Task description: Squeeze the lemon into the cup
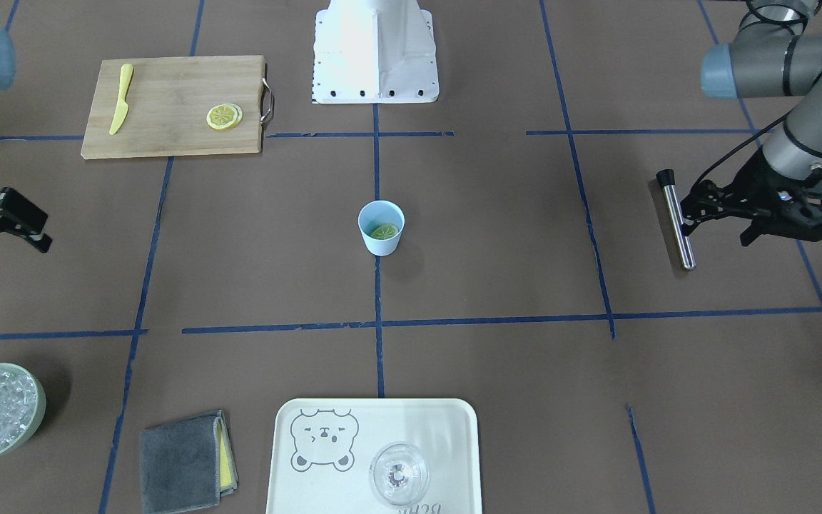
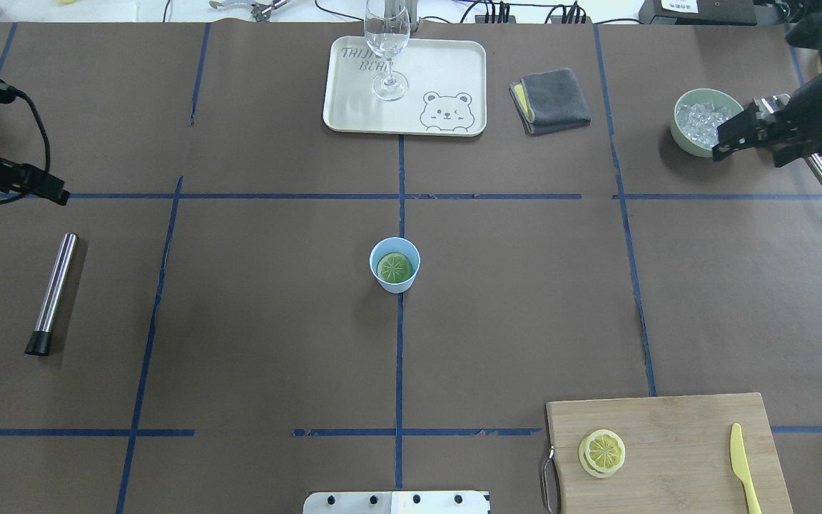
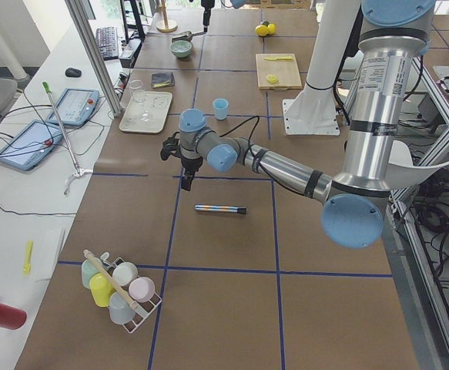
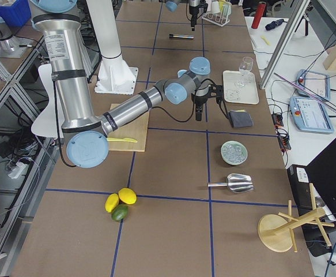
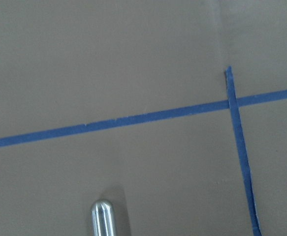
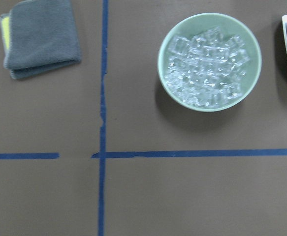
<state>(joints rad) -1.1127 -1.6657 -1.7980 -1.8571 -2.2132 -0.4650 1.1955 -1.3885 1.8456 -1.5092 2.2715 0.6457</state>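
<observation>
One lemon (image 2: pixel 394 267) part-hidden in cup (image 2: pixel 394 286) | left jaws, right jaws: spread

One camera looks steeply down facing the robot's base (image 1: pixel 375 57); one looks down from behind it. These mirror each other and share the blue cup (image 1: pixel 381 243) at centre. Two side cameras look along the table (image 2: pixel 240 321) from opposite ends. Both wrist cameras look straight down, close: left over a metal rod (image 5: pixel 103 219), right over the ice bowl (image 6: pixel 161 61).
</observation>
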